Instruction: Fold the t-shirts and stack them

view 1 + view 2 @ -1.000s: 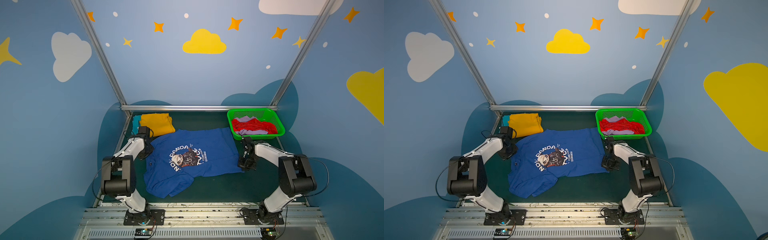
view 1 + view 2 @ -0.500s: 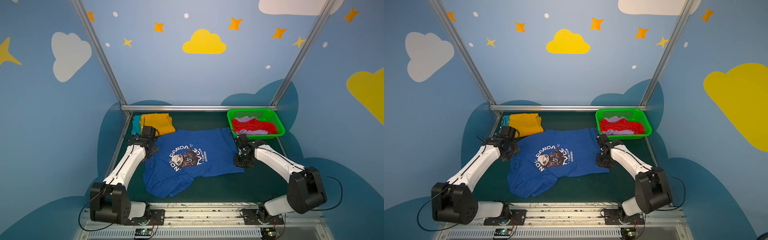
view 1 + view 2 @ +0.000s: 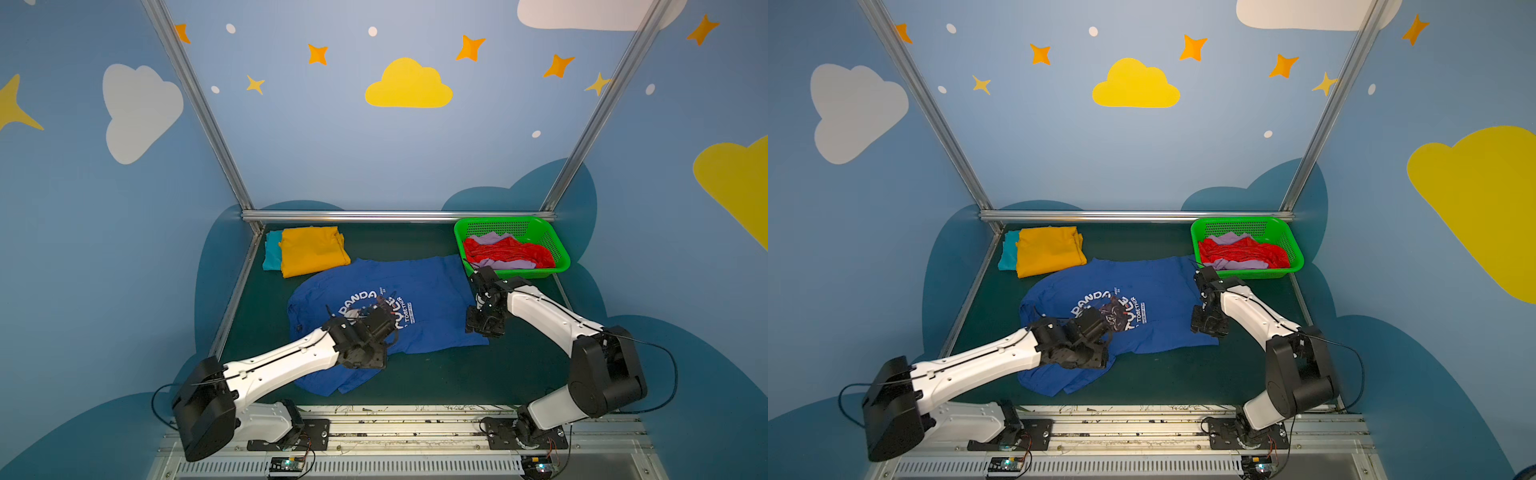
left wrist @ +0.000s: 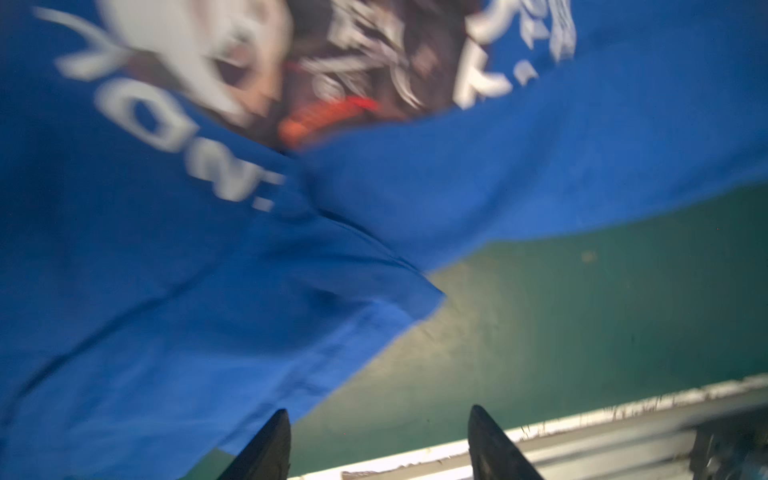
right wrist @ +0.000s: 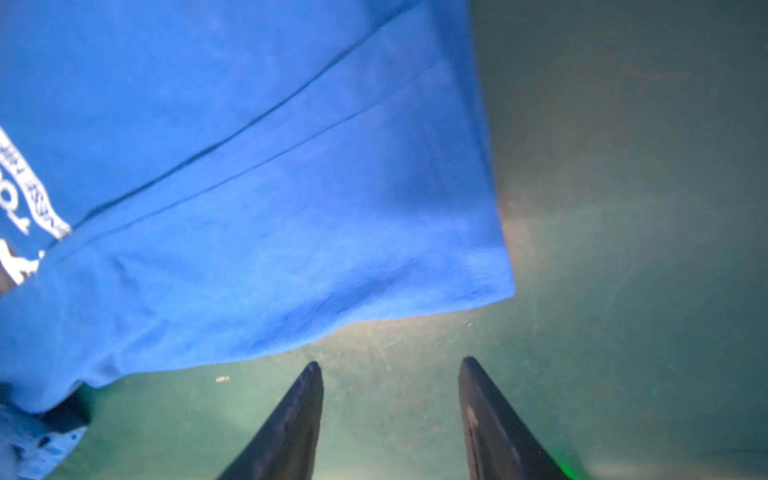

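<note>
A royal blue t-shirt (image 3: 432, 291) (image 3: 1158, 286) with a panda print lies spread on the green mat, its near left part crumpled. My left gripper (image 3: 368, 365) (image 3: 1090, 362) hangs over the shirt's near left part. It is open and empty (image 4: 378, 415), above the sleeve edge (image 4: 166, 270). My right gripper (image 3: 484, 330) (image 3: 1208, 328) is by the shirt's near right corner. It is also open and empty (image 5: 390, 365), just off the hem (image 5: 249, 166). A folded mustard yellow t-shirt (image 3: 311, 249) lies on a teal one (image 3: 271, 249) at the back left.
A green mesh basket (image 3: 559, 259) at the back right holds a red t-shirt (image 3: 511, 251) and a lilac one (image 3: 490, 239). A metal rail (image 3: 395, 419) runs along the table's front edge. Blue walls and a metal frame (image 3: 395, 216) close in the back and sides.
The left arm has swung from the shirt's far left edge to over its near left part. The right gripper has lifted slightly. Both grippers have opened.
</note>
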Tool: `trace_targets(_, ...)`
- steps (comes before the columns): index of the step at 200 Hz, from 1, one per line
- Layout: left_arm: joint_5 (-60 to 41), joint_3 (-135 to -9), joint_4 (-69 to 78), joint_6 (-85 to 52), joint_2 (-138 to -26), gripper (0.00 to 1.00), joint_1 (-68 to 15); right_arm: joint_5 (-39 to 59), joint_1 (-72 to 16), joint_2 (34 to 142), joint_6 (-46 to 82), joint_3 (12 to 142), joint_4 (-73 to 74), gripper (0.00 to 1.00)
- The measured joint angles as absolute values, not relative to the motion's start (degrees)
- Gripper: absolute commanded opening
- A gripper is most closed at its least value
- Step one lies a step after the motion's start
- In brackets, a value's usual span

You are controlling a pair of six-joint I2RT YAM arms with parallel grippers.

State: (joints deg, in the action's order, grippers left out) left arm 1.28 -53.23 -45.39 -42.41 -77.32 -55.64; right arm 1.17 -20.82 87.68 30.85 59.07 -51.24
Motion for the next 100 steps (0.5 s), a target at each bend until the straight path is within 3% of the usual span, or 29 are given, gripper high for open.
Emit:
trace_targets(42, 1.43, -57.63, -46.89, -40.25, -90.61, 0.65, -62.39, 2.70, -17.41, 88.38, 29.98, 63.18, -51.64, 0.55)
trace_targets(100, 7.86, -61.65, -52.49, -39.27, -101.86, 0.60, -63.09, 4.82, -15.18, 88.14, 28.86, 64.20, -51.66, 0.56)
